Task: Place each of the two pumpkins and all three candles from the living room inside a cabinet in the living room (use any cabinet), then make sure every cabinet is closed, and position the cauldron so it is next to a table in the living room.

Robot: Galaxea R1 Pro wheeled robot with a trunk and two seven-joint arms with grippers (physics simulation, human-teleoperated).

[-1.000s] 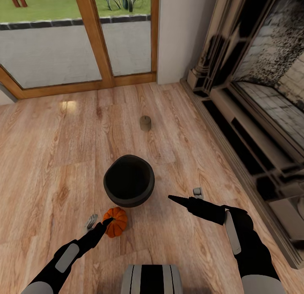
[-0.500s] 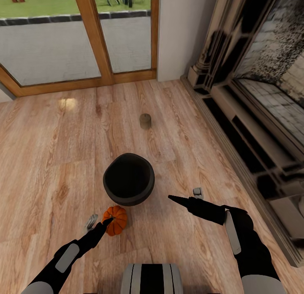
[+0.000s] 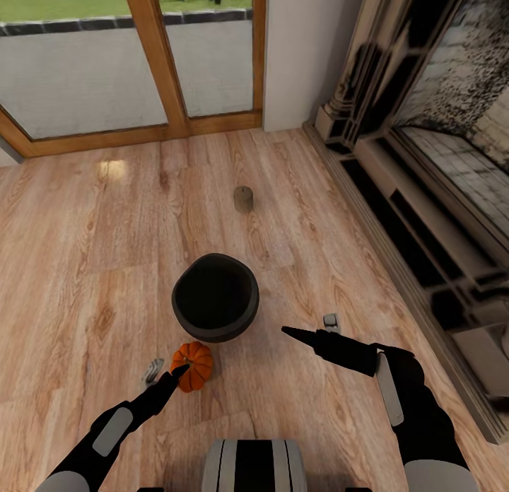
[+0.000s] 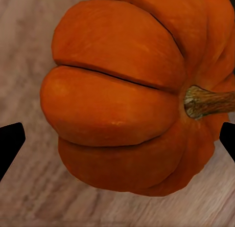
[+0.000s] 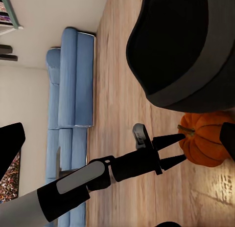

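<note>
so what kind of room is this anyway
Most likely a living room in a house: a blue sofa stands against a wall, the wood floor runs to glazed patio doors facing a lawn, and a fireplace surround is on the right.

Whole head view shifts: camera moves, floor things sit slightly higher in frame. Pumpkin (image 3: pixel 192 365), cauldron (image 3: pixel 215 297), candle (image 3: pixel 243 198) unmoved relative to each other.
</note>
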